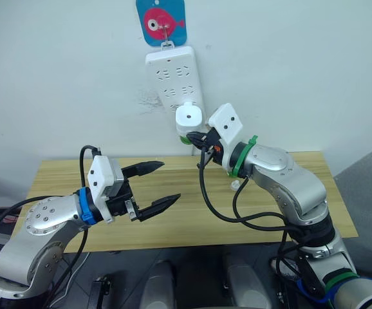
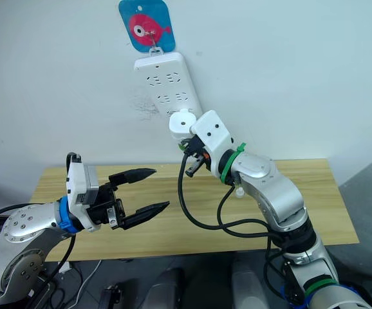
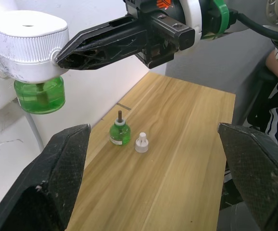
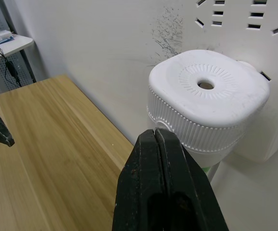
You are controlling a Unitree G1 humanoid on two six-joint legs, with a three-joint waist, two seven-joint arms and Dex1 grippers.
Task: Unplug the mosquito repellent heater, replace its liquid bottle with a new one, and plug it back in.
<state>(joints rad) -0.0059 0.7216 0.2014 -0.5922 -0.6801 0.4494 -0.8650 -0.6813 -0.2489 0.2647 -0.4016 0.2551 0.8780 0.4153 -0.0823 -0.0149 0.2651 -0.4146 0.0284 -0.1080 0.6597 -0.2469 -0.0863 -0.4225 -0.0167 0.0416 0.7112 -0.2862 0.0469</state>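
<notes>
Eye views: heater (image 1: 189, 118) sits upper centre, plugged into the wall strip (image 1: 174, 76); my right gripper (image 1: 201, 141) is just below-right of it, fingers closed on nothing. Left gripper (image 1: 162, 185), wide open and empty, hangs lower left over the bench (image 1: 192, 212), well apart. Left wrist: right fingers' tips (image 3: 64, 55) at the heater's side. Right wrist: heater directly ahead of the closed fingers (image 4: 163, 192).

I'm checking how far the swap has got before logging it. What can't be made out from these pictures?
- Metal prongs of the small white rounded plastic heater: hidden in every view between its body and the long white wall power strip.
- Green liquid bottle under the heater: in the right wrist view, the shut right hand covers it.
- Small green bottle and white cap on the wooden table: labels too small.
</notes>
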